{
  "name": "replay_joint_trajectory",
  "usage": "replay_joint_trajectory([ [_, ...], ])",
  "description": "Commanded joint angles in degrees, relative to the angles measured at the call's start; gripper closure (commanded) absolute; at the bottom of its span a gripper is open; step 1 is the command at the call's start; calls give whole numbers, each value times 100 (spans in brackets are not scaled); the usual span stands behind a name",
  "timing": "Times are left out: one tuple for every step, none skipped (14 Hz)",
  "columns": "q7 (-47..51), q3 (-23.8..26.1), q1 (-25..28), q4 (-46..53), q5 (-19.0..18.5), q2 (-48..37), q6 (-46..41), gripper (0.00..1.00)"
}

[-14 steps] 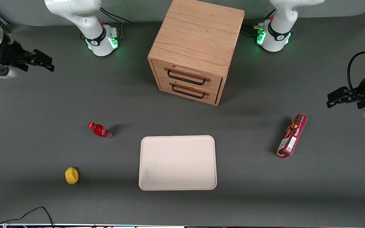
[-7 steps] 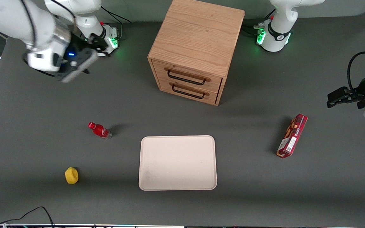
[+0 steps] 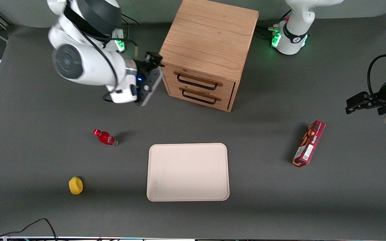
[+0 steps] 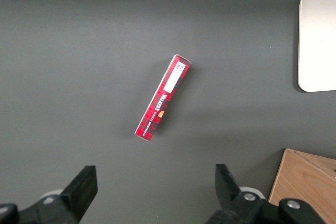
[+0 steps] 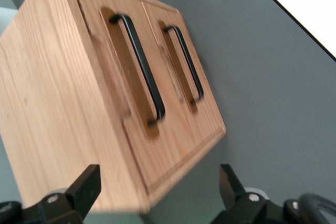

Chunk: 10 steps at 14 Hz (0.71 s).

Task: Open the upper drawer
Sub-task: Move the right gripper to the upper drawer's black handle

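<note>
Table [image 3: 28,140]: grey | Cabinet [image 3: 209,36]: light oak, turned slightly toward the working arm's end | Upper drawer [image 3: 198,81]: shut, above lower drawer [image 3: 199,96], faces the front camera, long axis level, black wire handle [image 5: 139,69] lengthwise | Gripper [image 5: 157,190]: fingers spread apart, empty, beside the cabinet's corner; wrist view alone shows both fingertips.

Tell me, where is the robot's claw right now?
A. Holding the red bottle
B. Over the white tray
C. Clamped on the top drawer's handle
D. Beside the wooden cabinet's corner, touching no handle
D: the claw sits open by the cabinet corner, and the wrist view shows the upper drawer shut, its black handle ungrasped.
</note>
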Motion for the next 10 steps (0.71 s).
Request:
replay_joint_trajectory([
  [-50, 314, -27, 261, -96, 647, 483, 0],
  [-32, 359, -28, 261, -175, 823, 624, 0],
  [-14, 507, -28, 261, -341, 947, 869, 0],
  [-6, 735, -45, 252, -595, 1061, 1150, 0],
  [-6, 885, -62, 244, -780, 1245, 1300, 0],
  [142, 973, -54, 243, -913, 1395, 1432, 0],
  [379, 1105, -54, 235, -1036, 1544, 1564, 0],
  [512, 1263, -45, 243, -1211, 1676, 1644, 0],
  [626, 1343, -36, 235, -1378, 1738, 1679, 0],
  [697, 1370, -19, 226, -1423, 1800, 1697, 0],
])
